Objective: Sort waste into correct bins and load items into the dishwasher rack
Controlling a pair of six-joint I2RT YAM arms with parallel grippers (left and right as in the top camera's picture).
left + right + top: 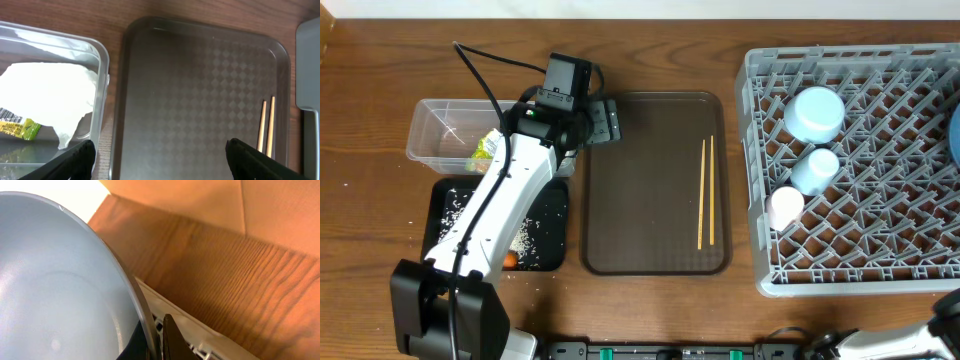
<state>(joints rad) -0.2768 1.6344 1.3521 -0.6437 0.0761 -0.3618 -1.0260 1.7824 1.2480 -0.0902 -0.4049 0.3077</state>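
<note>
My left gripper [603,120] [160,150] hangs open and empty over the left edge of the brown tray [650,230], beside the clear tub [430,125]. In the tub lie white paper [45,95] and a yellow-green wrapper [485,150]. The black tray [552,215] holds rice-like crumbs [525,238] and an orange piece [510,261]. Two chopsticks [706,190] [266,125] lie on the brown tray's right side. My right gripper [159,325] is shut on the rim of the blue plate [50,280], held on edge over the rack [880,250] at its far right.
In the rack stand a light-blue bowl [815,112], a light-blue cup [815,168] and a white-pink cup [785,207]. The rack's pale rim [200,330] runs just under the plate. My left arm crosses over the tub and the black tray.
</note>
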